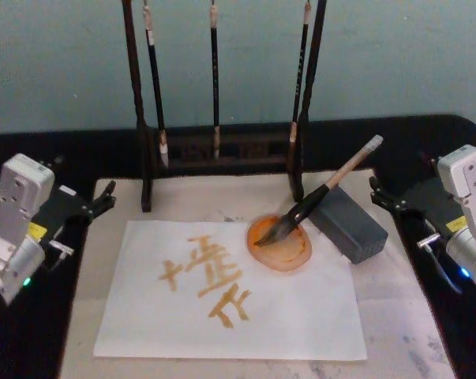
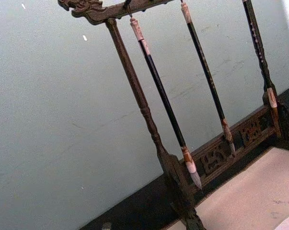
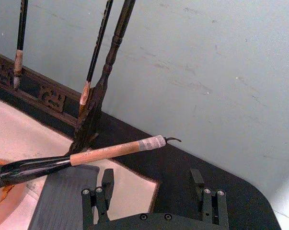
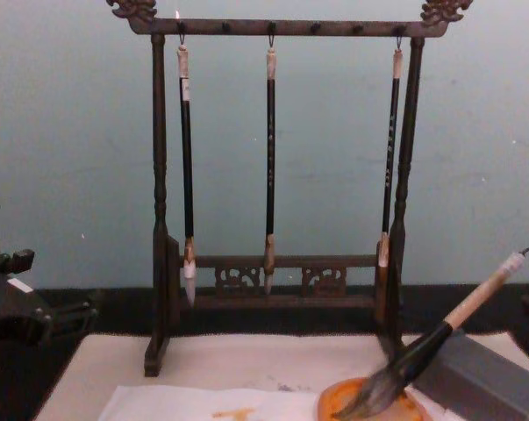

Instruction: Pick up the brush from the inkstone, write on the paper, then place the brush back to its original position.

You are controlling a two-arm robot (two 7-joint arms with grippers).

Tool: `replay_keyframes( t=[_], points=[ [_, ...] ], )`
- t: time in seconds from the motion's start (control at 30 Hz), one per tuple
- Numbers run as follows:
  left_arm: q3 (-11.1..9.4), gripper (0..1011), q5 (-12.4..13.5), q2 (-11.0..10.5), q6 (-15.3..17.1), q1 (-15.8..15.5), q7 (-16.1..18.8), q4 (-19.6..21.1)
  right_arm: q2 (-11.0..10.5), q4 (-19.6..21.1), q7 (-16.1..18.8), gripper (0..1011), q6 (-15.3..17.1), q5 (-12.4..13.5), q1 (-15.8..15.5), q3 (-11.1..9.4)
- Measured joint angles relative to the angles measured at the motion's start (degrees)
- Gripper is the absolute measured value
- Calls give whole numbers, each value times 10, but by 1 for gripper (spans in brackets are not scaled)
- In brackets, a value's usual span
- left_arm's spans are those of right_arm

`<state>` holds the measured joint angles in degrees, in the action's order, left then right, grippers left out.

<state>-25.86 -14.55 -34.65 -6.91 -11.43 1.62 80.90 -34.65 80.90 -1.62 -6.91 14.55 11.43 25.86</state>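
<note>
The brush (image 1: 326, 188) lies tilted, its dark bristles in the shallow orange inkstone (image 1: 297, 254) and its pale handle propped on a grey block (image 1: 352, 225), with the white cap pointing up and to the right. The inkstone sits on the far right part of the paper (image 1: 301, 316), which carries orange strokes near its middle.

The right end effector (image 1: 382, 196) waits just right of the block. In the right wrist view its fingers (image 3: 106, 184) stand well apart, with nothing between them. The left end effector (image 1: 102, 201) is parked at the left of the worktop (image 1: 427, 142), and its fingers are apart too.

The main risk is the grasp. The round handle rests on the block at one spot only, so a finger that touches first on one side would likely roll it off or lever the bristles out of the dish. A pull along the handle could also drag the light dish and crease the thin sheet under it.

The rack (image 1: 222, 146) is a second hazard: its right post seems to stand just behind the handle, though depth is hard to read here. A steep lift could knock that post.

Loaded bristles carried low over the paper would smear the orange strokes. On return, missing the block would drop the handle flat and flick ink.
</note>
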Motion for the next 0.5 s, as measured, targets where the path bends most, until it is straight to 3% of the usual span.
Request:
replay_keyframes(
  t=[0.5],
  points=[
    [0, 1010, 0, 0, 0, 0, 0, 0, 0, 0, 0, 1000, 0, 0, 0, 0]
  ],
)
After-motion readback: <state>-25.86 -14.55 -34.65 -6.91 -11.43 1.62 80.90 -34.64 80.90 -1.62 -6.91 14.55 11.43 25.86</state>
